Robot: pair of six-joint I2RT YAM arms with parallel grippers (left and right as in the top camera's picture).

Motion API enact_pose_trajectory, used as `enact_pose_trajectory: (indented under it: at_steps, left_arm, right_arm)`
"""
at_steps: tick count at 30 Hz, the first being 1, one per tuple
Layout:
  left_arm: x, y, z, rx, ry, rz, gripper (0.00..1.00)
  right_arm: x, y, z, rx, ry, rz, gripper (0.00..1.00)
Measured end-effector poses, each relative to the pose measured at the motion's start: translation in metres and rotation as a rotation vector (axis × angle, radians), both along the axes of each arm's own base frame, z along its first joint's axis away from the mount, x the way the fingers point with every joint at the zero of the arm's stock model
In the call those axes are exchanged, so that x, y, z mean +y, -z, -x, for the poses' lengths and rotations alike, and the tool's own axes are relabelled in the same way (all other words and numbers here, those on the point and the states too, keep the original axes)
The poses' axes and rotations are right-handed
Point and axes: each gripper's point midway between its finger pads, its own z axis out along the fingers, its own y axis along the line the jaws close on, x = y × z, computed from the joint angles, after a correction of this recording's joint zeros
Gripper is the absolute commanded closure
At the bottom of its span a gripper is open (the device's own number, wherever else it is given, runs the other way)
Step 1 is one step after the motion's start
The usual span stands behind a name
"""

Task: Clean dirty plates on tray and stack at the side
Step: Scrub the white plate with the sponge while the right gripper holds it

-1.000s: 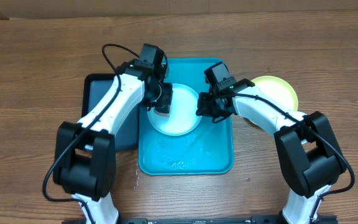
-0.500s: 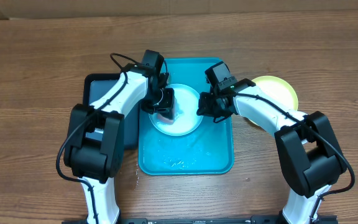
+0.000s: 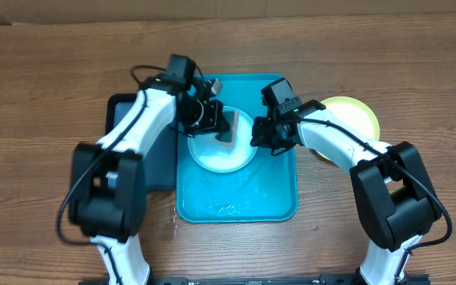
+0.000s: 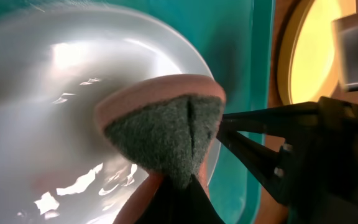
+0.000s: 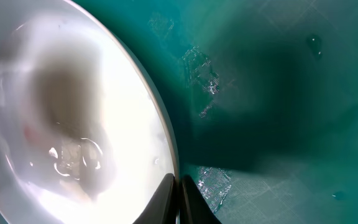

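A light cyan-blue plate (image 3: 218, 150) lies tilted on the turquoise tray (image 3: 279, 194). My left gripper (image 3: 223, 125) is shut on a sponge (image 4: 166, 121) with a green scouring face and an orange body. It presses the sponge on the plate's right part (image 4: 61, 106). My right gripper (image 3: 253, 138) is shut on the plate's right rim, and its thin fingers (image 5: 164, 198) pinch the edge (image 5: 166, 134). A pale yellow-green plate (image 3: 358, 115) sits on the table right of the tray, behind my right arm. The plate's inside (image 5: 61, 106) looks wet and glossy.
A dark navy tray (image 3: 123, 134) lies to the left of the turquoise one, partly under my left arm. Water and suds (image 3: 226, 207) pool on the front of the turquoise tray. Bare wooden table surrounds everything.
My left gripper has carried the sponge from the plate's left side across to its right side, near the right gripper. The right arm and the plate have stayed put.
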Motion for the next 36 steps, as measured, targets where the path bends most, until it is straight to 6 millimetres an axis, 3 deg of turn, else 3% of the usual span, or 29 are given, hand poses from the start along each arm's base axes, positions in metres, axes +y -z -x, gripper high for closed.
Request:
enact_pose_trajectory:
  at_steps: [2, 5, 10, 18, 28, 36]
  left_arm:
    - [0.011, -0.012, -0.003, -0.048, -0.021, -0.066, 0.96]
    - [0.021, -0.013, -0.007, -0.093, -0.036, -0.173, 0.96]
    - [0.031, 0.009, -0.004, -0.115, -0.031, -0.347, 0.95]
    - [0.041, 0.060, -0.007, -0.068, -0.020, -0.464, 0.96]
    - [0.026, 0.063, -0.010, -0.065, 0.048, -0.315, 0.96]
    - [0.009, 0.046, -0.010, -0.061, 0.078, -0.120, 0.96]
  right_arm:
    - [0.001, 0.000, 0.000, -0.001, -0.001, -0.004, 0.96]
    - [0.001, 0.000, 0.000, 0.001, -0.002, -0.006, 0.96]
    - [0.001, 0.000, 0.000, 0.001, -0.003, -0.007, 0.96]
    - [0.001, -0.001, 0.000, 0.001, -0.004, -0.008, 0.96]
    - [-0.002, 0.001, 0.000, 0.002, 0.004, 0.006, 0.96]
    - [-0.001, 0.001, 0.000, 0.000, 0.003, 0.002, 0.96]
